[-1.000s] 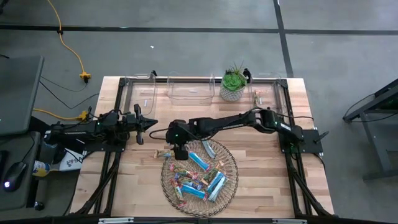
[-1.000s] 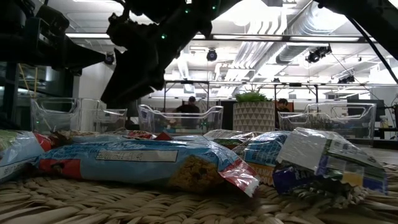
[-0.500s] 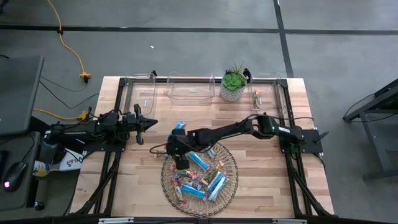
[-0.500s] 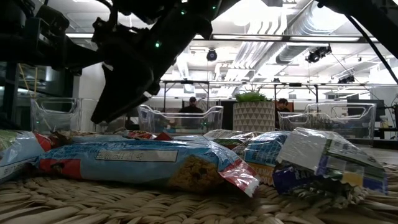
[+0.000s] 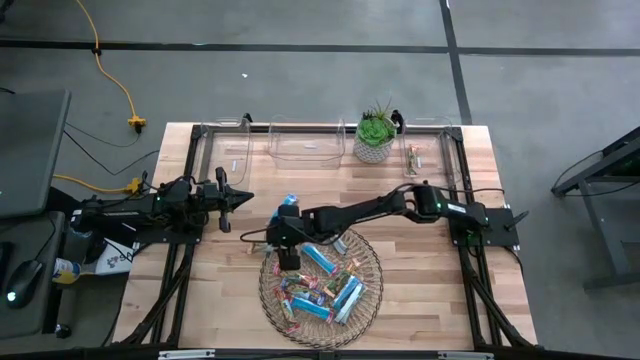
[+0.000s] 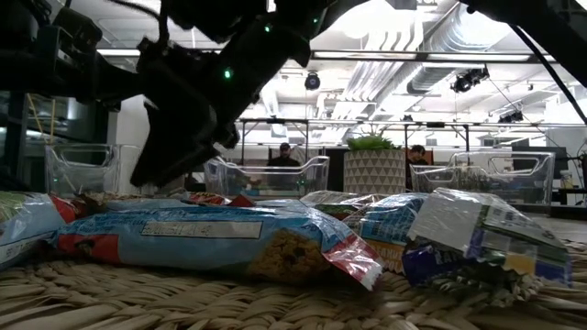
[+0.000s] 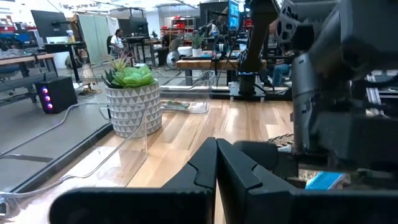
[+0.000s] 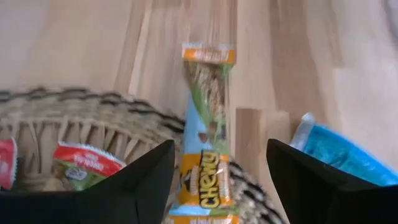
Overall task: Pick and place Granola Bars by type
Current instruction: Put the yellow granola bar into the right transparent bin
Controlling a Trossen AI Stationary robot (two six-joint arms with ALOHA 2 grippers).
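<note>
The right end effector [image 5: 288, 258] hangs spread apart over the rim of the woven basket [image 5: 368, 290], grasping nothing. Directly between its fingers [image 8: 140, 183] in the right wrist view lies a Chewy granola bar [image 8: 205, 134], draped across the basket edge with its far end on the counter [image 5: 420, 290]. A bright blue bar [image 8: 339, 155] lies just beside it on the wood, and a red-ended bar [image 8: 87, 163] sits inside the basket on the other side.

To grasp cleanly, I would judge it best to come straight down centred on the Chewy bar, fingers clear of the wicker rim, and close across its narrow width.

Only the wrist view shows that alignment. The high view shows the clear bins [image 5: 305, 145] beyond the end effector. The left end effector [image 5: 236, 198] waits clenched, well off to the side.
</note>
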